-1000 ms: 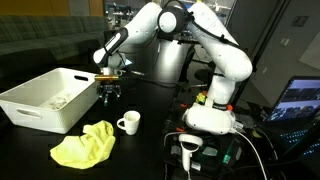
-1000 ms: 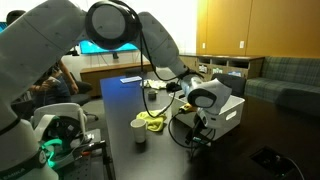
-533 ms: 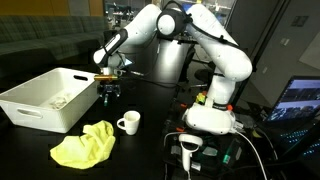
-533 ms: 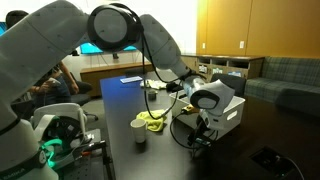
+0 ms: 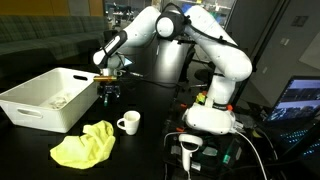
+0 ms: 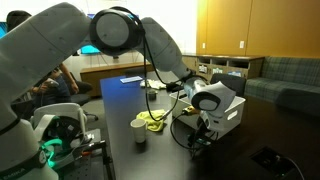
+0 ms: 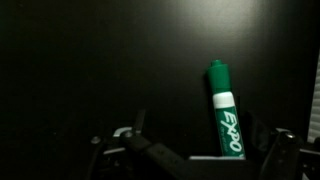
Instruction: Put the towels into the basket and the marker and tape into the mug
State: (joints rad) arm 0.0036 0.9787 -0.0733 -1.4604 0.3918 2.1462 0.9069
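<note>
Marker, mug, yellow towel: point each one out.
marker point(image 7: 228, 120), wrist view, on the white printed label of the barrel.
mug point(image 5: 130, 122), in an exterior view, on its outer wall.
yellow towel point(image 5: 84, 146), in an exterior view, on the middle of the crumpled cloth.

The basket point(image 5: 40, 105) is walling off one side of the gripper point(image 5: 108, 93), while bare desk point(image 7: 90, 70) is lying around the marker point(image 7: 226, 115), with the mug point(image 5: 127, 123) and yellow towel point(image 5: 85, 146) sitting nearby.

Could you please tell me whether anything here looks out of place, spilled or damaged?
Nothing is spilled or damaged. The yellow towel lies crumpled on the table beside the mug, outside the basket, and a green marker stands upright on the table below the open claw.
</note>
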